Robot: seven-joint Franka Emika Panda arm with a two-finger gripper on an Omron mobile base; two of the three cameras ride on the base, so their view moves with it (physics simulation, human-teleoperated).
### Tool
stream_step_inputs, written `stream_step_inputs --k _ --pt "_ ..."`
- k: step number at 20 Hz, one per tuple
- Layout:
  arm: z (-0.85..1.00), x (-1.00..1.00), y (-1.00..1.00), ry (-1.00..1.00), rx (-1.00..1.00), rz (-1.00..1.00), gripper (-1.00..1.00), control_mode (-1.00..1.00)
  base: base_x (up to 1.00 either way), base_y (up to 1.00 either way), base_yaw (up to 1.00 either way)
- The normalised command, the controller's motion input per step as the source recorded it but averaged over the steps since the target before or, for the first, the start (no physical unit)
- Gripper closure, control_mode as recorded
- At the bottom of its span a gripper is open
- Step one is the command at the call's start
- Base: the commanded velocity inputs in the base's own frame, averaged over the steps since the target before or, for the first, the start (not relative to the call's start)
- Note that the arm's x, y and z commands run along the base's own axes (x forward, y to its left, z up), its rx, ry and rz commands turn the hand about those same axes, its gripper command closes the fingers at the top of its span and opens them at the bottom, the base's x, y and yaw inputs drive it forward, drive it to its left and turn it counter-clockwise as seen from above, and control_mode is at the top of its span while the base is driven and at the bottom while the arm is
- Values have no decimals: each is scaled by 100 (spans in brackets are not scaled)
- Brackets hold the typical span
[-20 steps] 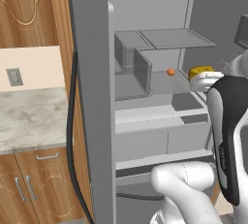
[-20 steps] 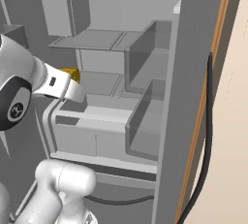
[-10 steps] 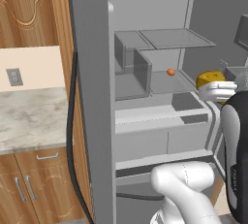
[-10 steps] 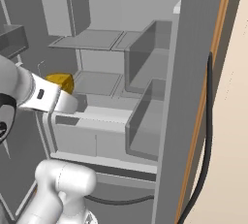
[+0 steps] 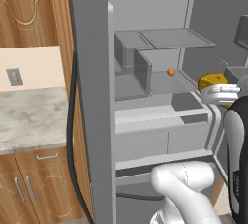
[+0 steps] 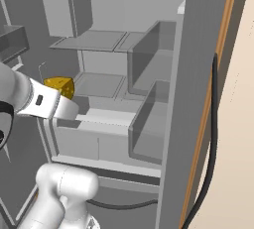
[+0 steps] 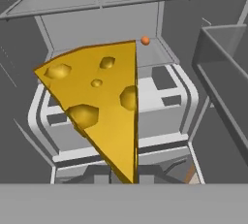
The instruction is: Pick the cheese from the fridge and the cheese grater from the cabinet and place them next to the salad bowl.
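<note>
In the left base view the cheese (image 5: 212, 81) sits at the end of the white arm, just past the wrist, in front of the open fridge (image 5: 160, 97); the tiny orange ball (image 5: 170, 72) lies on a shelf farther in, beyond and to the left of the hand. To the far left, well away from the arm, are a marble counter (image 5: 29, 119) and a wood-grain cabinet (image 5: 26, 9) above it. In the right base view the cheese (image 6: 60, 86) pokes out just past the forearm, in front of the pale shelves and drawers. In the hand view the wedge (image 7: 99, 104) stands right before the camera, its narrow tip pointing down into the gripper (image 7: 123, 174), whose fingers seem closed on that tip, though they are mostly hidden; the orange ball (image 7: 145, 40) lies beyond on the shelf.
</note>
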Motion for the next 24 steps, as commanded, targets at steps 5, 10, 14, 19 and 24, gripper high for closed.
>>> stream_step_inputs --k 5,10,14,19,24 --pt "0 0 0 0 0 0 100 -100 0 0 0" --pt "0 0 0 0 0 0 100 -100 0 0 0" --pt "0 0 0 0 0 0 100 100 -58 0 0" --pt "0 0 0 0 0 0 100 100 -100 0 0" --pt "0 0 0 0 0 0 100 100 -100 0 0"
